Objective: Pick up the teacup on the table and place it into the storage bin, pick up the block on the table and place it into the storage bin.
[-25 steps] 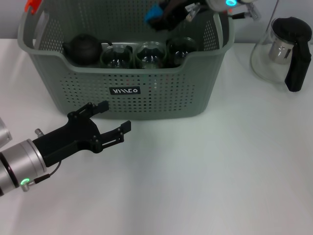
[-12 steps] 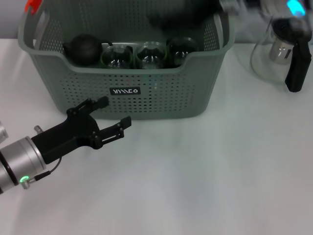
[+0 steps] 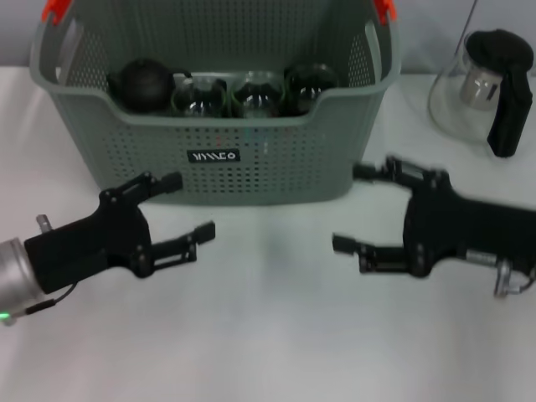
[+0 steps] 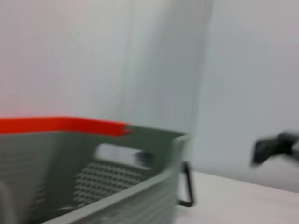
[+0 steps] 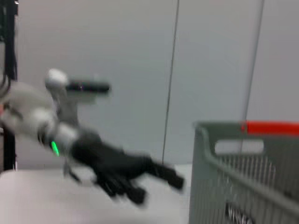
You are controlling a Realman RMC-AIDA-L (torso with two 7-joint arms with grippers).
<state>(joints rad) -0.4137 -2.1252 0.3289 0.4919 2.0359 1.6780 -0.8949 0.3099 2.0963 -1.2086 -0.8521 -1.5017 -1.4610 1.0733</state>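
White tabletop, pale wall panels behind. storage bin (image 3: 218, 126) sits at the far centre of the table, upright, orange handle clips (image 3: 55, 8) on its top corners, small black label on the front wall. Inside along the front wall: a dark round teapot (image 3: 144, 82) and three clear glass cups (image 3: 247, 90) in a row, touching or nearly so. No block visible in any view; can't tell whether it lies deeper in the bin. No loose teacup or block on the bare table.

left gripper (image 3: 177, 211) hangs well above the table just in front of the bin's left front corner, fingers spread, nothing between them. right gripper (image 3: 362, 211) is well above the table in front of the bin's right front corner, fingers also apart and empty.

glass kettle (image 3: 487, 92) with black handle stands right of the bin, apart from both arms.

Handling judgement: glass cups are light, rigid, slick and breakable, so pinch across the rim wall and close gently. A block would be stiff and forgiving; grip opposite flat faces. Bin itself looks like light flexible plastic, easy to nudge.
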